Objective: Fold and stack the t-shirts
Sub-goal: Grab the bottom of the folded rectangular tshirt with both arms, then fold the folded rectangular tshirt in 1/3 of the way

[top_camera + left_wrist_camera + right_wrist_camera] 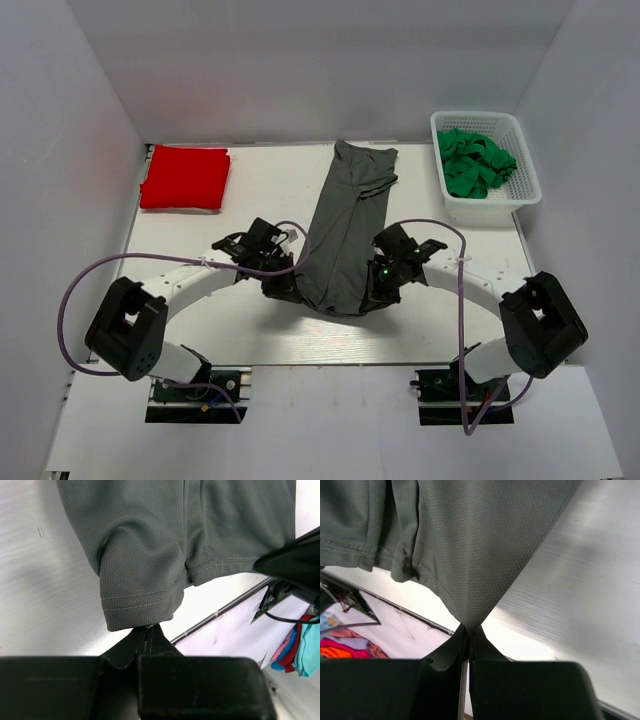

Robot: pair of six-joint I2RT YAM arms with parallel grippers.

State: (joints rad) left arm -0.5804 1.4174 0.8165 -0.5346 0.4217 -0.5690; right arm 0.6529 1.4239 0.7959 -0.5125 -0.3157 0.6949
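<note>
Cloth first: the charcoal grey t-shirt (345, 230) lies as a long narrow strip down the middle of the table (250, 195), its far end toward the top of the frame and its near end at the lower centre; I read that shape as the sides already folded in, so the crosswise fold is likely next. My left pincer (283, 287) is pressed together on the lower left corner, nipping the stitched hem at its very edge; my right pincer (375, 297) is pressed together on the lower right corner, where the fabric gathers into a tight point between the fingers. Holding both near corners would let me carry that end up evenly. The weave is a fine dimpled mesh, matte, limp, with pale double stitching along the hems; it should drape and sag freely. The red t-shirt (185, 177) sits at the upper left, folded into a plump flat rectangle, well apart. A white slatted basket (487, 205) at the upper right holds crumpled green cloth (475, 162).
</note>
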